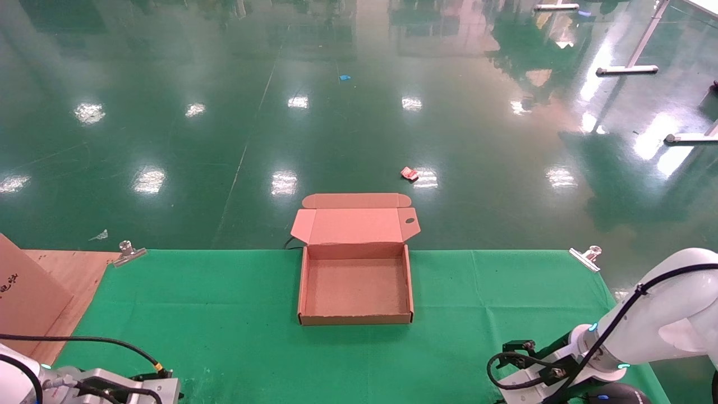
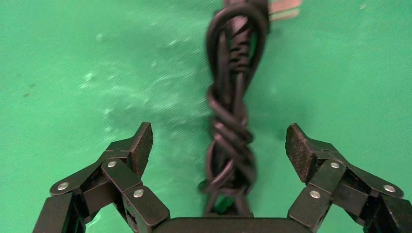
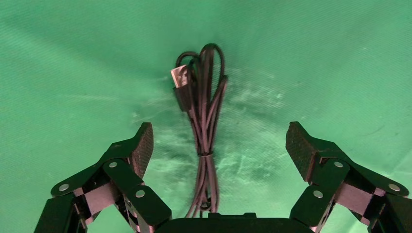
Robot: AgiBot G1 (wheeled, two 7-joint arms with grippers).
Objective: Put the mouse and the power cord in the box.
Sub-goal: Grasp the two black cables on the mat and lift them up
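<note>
The box [image 1: 355, 319], brown cardboard, stands open mid-table with its tabbed lid folded back and nothing inside. The power cord [image 2: 232, 87], a thick black twisted bundle, lies on the green cloth. My left gripper [image 2: 219, 141] hangs open right over it, one finger on each side, not touching. My right gripper [image 3: 218, 141] is open above the mouse's thin tied cable [image 3: 204, 111], whose USB plug shows at the far end. The mouse [image 1: 617, 395] is a dark rounded shape at the head view's bottom edge, partly hidden under my right arm [image 1: 645, 331].
A green cloth [image 1: 224, 314] covers the table, held by metal clips [image 1: 128, 251] at both far corners. A brown cardboard sheet [image 1: 28, 297] lies at the far left on bare wood. Beyond the table's far edge is glossy green floor.
</note>
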